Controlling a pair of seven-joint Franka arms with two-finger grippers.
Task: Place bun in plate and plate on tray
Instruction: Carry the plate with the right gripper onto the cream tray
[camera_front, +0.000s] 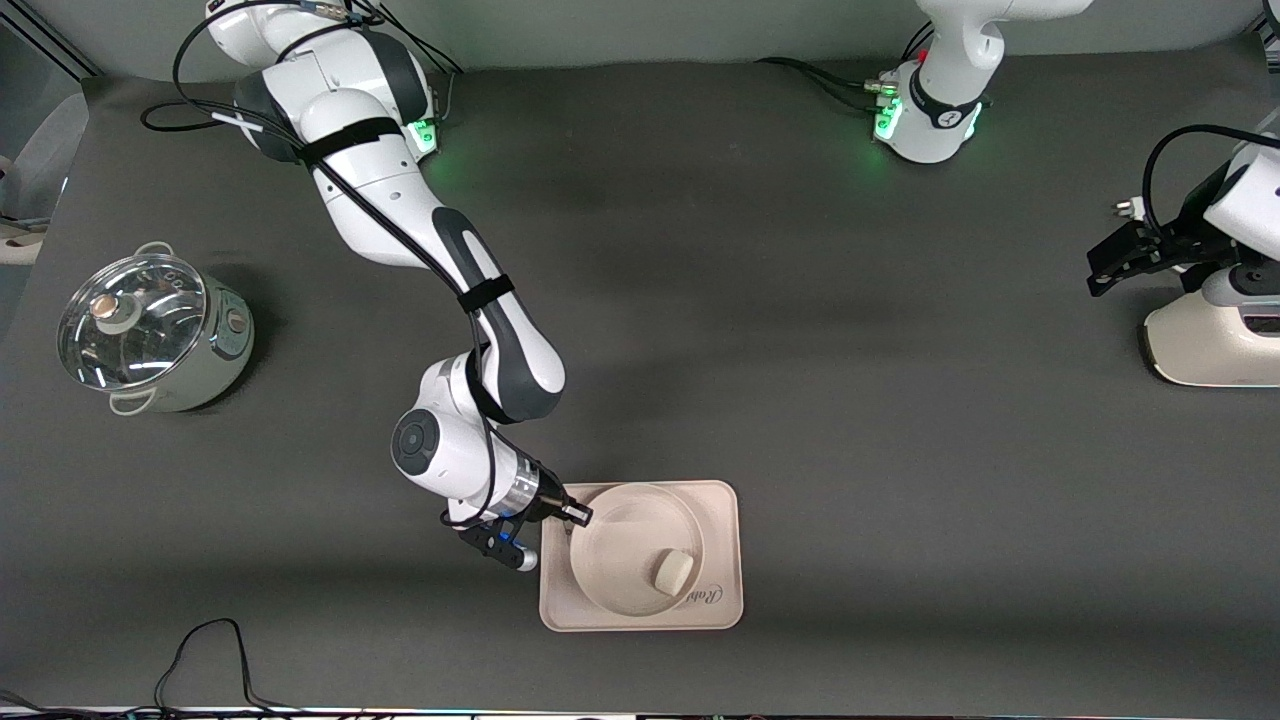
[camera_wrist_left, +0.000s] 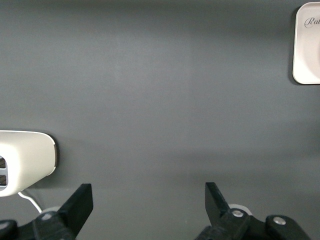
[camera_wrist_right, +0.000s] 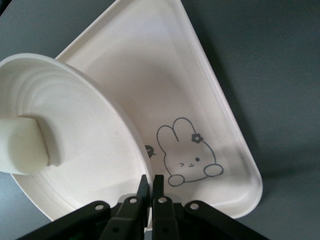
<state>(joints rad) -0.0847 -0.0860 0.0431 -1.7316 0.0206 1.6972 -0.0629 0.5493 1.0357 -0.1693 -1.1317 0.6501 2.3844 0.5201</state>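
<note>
Resting inside the round cream-beige plate (camera_front: 630, 545), the small off-white pillow-shaped bun (camera_front: 673, 571) lies toward the side of the plate nearer the front camera. The plate sits over the cream-beige rectangular tray with the rabbit drawing (camera_front: 722, 520), and in the right wrist view the cartoon rabbit shows on the tray beside the plate, while the bun (camera_wrist_right: 22, 145) lies on the plate. The right hand (camera_front: 572, 515) is closed on the plate's rim at the edge toward the right arm's end of the desk, its fingers (camera_wrist_right: 150, 197) pinched together on that rim. The left hand (camera_front: 1125, 262) waits over the dark grey desk (camera_front: 850, 350) at the left arm's end, beside a white appliance (camera_front: 1205, 340), with its fingers (camera_wrist_left: 80, 202) spread wide apart and holding nothing. A cream-white pot with a glass lid (camera_front: 150, 335) stands well apart at the right arm's end.
</note>
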